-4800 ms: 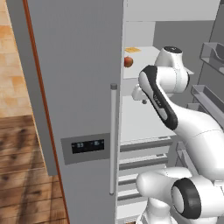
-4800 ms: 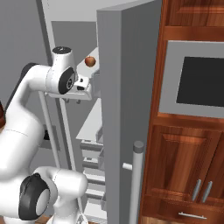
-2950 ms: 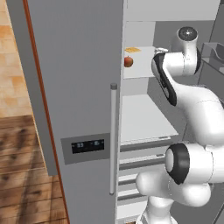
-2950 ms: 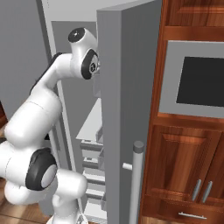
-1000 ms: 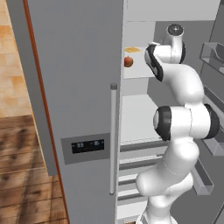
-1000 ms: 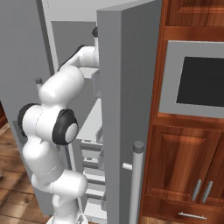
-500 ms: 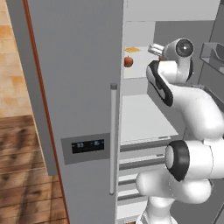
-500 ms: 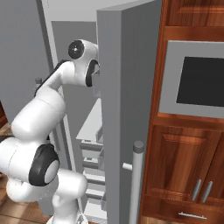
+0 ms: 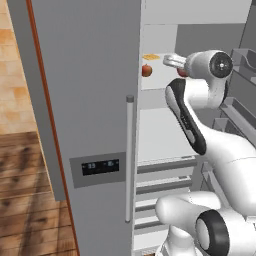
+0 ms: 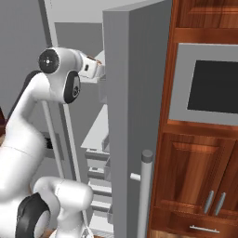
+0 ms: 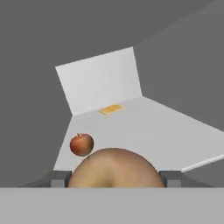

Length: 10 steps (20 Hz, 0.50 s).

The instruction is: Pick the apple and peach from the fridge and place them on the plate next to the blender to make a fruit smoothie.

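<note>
The fridge (image 9: 90, 100) stands open, and its right door (image 10: 135, 116) is seen edge-on. On the upper white shelf (image 11: 144, 131) sits the deep-red apple (image 9: 146, 70) (image 11: 82, 144), to the left of my hand. The paler peach (image 11: 113, 168) (image 9: 182, 73) is right in front of the hand camera. My gripper (image 11: 114, 178) is open, with one fingertip (image 11: 59, 178) close against each side of the peach. The peach seems to rest on the shelf. The plate and the blender are out of view.
A flat yellow item (image 11: 110, 109) (image 9: 151, 57) lies at the back of the same shelf. Door bins (image 9: 240, 100) jut out on the right, and drawers (image 9: 165, 185) sit below. Wooden cabinets with a built-in oven (image 10: 214, 83) flank the fridge.
The arm has swung and refolded over the last seconds. The wrist now sits lower and the hand reaches left onto the shelf around the peach. The apple has not moved.
</note>
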{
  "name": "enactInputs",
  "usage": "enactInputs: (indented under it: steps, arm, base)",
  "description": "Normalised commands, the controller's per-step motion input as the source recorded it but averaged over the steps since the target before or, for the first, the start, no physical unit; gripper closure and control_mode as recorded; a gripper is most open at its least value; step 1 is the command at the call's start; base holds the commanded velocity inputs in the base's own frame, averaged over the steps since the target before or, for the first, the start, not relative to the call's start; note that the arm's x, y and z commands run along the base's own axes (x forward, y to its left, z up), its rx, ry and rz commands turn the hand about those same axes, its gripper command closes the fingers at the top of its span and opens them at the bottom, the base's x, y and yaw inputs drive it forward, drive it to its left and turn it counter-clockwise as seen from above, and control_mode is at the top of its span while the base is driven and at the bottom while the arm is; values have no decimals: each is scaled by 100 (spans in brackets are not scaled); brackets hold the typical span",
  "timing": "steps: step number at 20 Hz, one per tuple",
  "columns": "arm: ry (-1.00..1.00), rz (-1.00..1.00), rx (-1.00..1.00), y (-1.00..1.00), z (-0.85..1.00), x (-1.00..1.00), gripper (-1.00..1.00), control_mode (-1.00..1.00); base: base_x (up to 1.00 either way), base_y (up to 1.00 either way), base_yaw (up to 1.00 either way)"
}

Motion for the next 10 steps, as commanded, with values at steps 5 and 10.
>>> enactInputs:
  steps: [5,10]
  arm:
    - [25,19,0,18,-19,-100,100,-100]
    - [37,14,-9,28,-99,-100,100,-100]
  base:
    - [0,0,0]
    - [0,0,0]
